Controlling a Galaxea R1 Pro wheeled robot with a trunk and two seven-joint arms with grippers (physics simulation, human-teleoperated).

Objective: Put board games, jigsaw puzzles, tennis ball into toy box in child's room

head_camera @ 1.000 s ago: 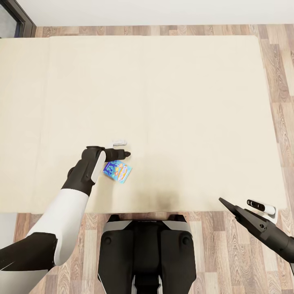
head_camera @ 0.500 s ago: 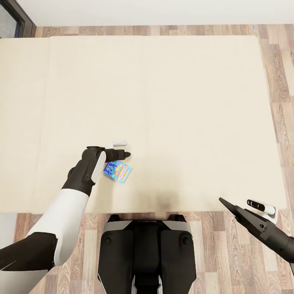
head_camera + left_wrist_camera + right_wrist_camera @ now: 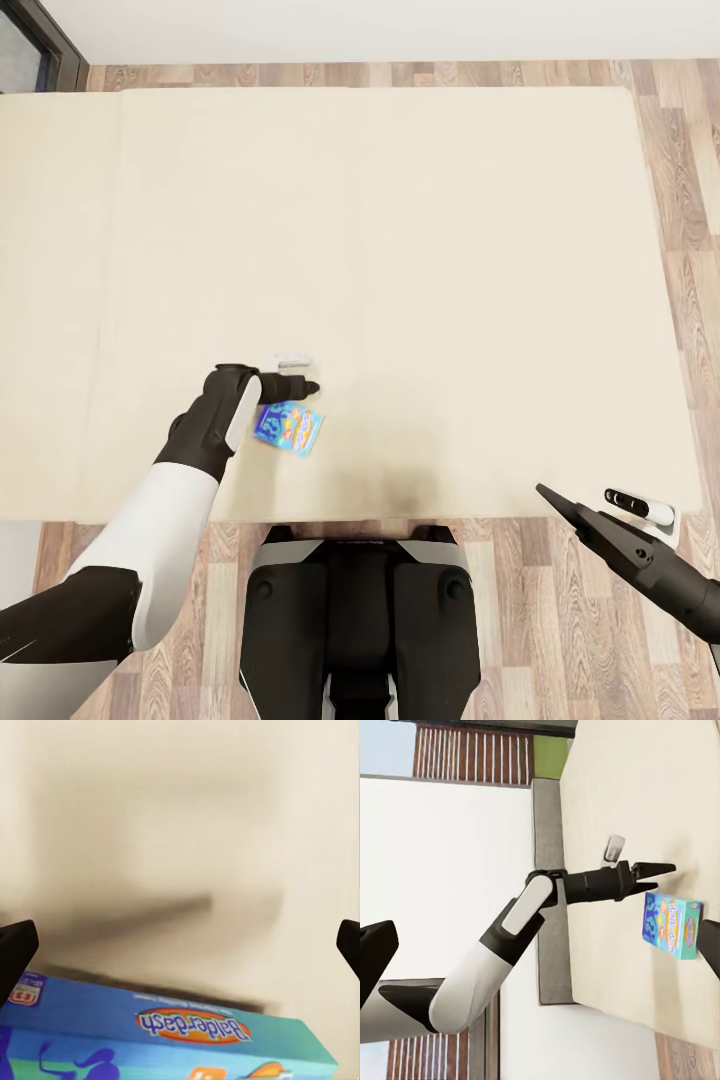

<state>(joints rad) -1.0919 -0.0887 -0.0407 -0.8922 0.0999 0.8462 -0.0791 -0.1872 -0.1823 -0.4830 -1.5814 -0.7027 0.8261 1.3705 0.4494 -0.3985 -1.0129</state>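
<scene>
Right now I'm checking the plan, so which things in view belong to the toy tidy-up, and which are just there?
Part of the job:
- board game, lying on the bed
- left hand, open above the game
- right hand, off the bed's near corner

Just there:
- wooden floor
- dark window frame

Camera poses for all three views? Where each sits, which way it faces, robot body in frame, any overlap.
Head: high, looking down on the bed; both arms and base show.
Left wrist: near the left tool, facing the mattress; dark fingertips at both edges.
Right wrist: off the bed's side, facing the left arm.
Shared: board game.
</scene>
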